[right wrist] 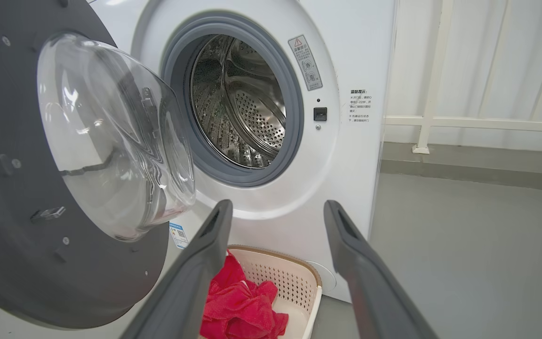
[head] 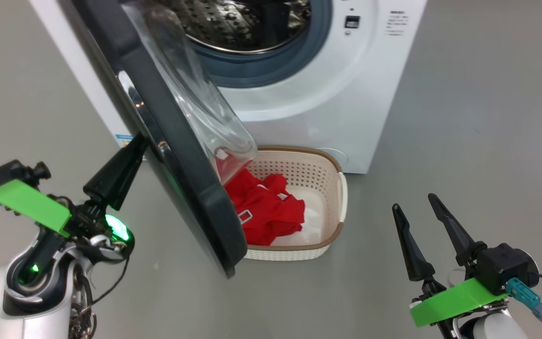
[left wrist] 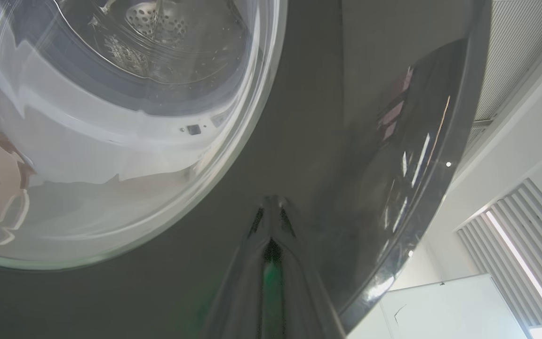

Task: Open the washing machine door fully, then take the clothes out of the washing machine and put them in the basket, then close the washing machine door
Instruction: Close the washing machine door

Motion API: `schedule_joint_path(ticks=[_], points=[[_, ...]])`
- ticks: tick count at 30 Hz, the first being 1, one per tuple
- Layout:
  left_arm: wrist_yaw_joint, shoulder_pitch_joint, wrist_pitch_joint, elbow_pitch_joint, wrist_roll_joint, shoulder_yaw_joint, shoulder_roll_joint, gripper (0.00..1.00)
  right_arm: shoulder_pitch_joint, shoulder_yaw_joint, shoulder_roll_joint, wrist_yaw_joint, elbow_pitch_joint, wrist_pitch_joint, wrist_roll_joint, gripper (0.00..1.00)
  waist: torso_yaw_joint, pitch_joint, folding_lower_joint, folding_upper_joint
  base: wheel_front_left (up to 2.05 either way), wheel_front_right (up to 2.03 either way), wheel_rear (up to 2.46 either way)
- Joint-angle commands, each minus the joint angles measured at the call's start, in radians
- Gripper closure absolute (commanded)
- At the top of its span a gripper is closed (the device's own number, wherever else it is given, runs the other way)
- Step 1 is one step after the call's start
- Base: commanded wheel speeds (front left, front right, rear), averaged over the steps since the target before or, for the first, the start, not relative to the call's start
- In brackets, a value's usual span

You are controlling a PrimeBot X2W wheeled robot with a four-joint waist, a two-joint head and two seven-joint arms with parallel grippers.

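The washing machine (head: 346, 94) stands at the top of the head view, its steel drum (right wrist: 238, 103) bare inside. The black-rimmed washing machine door (head: 177, 155) hangs partly swung out, edge-on to my head. My left gripper (head: 134, 143) is shut, its tips resting against the door's glossy outer face (left wrist: 299, 117) beside the glass window (left wrist: 111, 132). The red clothes (head: 266, 212) lie in the cream basket (head: 341, 197) on the floor below the door. My right gripper (head: 413, 202) stands open and holds nothing, to the right of the basket and apart from it.
Grey floor (head: 478, 141) spreads wide to the right of the machine. A white wall with a rail (right wrist: 478, 122) runs behind that side. The basket sits tight against the machine's front, partly under the door's lower edge.
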Motion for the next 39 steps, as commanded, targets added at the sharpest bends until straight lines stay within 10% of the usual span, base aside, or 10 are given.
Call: schedule_joint_path(ticks=[1,39], points=[[-0.011,-0.009,0.000,-0.034,-0.005,0.016,0.022,1.00,-0.043,0.021,-0.002,0.005,-0.025,-0.009,0.003,0.00,-0.028,0.010,0.0000,0.0000,0.00,0.00,0.00],[-0.080,-0.226,-0.208,0.089,0.024,-0.068,0.022,1.00,-0.074,0.024,-0.002,0.005,-0.049,-0.009,0.024,0.00,-0.222,0.120,0.0000,0.0000,0.00,0.00,0.00]])
